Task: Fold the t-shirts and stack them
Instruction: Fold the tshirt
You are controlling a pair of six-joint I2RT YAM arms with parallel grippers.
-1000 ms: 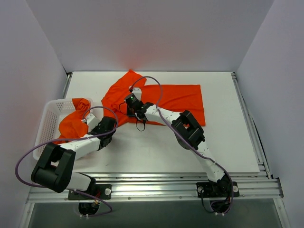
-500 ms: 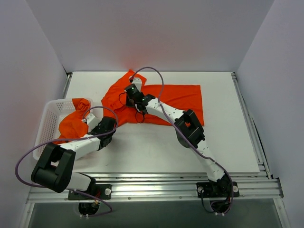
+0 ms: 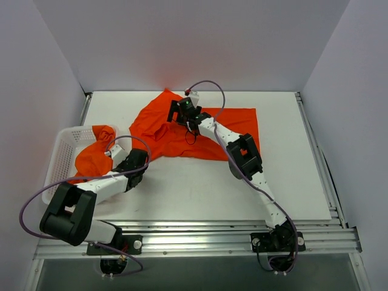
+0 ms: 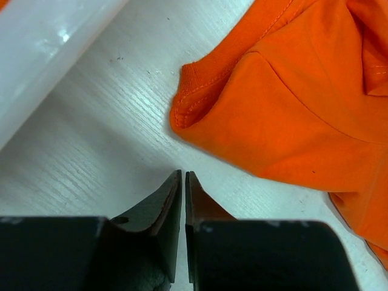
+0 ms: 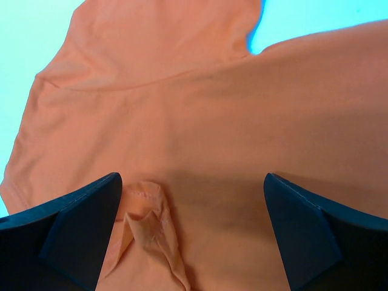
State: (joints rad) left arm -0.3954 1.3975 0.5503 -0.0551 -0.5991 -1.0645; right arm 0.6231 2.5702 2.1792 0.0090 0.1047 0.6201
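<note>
Orange-red fabric all over the far half of the table (image 3: 182, 194), folks: one t-shirt (image 3: 230, 130) lies spread out there, mostly flat, its straight edge off to the right and a sleeve poking up toward the back wall. The right gripper (image 5: 193, 182) hangs just above that shirt near its left part, fingers (image 5: 79, 230) flung wide apart with nothing between them. The right wrist view looks straight down on smooth cloth, and a little stitched fold of fabric (image 5: 148, 227) bunches up beside one finger. Over on the left, a second t-shirt (image 3: 92, 159) sits crumpled in the white basket (image 3: 60, 145) at the table's left edge, draping over its rim toward the left arm. The left gripper (image 4: 183, 176) is low over the tabletop, its jaws pinched together with only a sliver of a gap, holding nothing. A hemmed sleeve edge (image 4: 194, 100) lies just ahead of the tips, apart from them.
</note>
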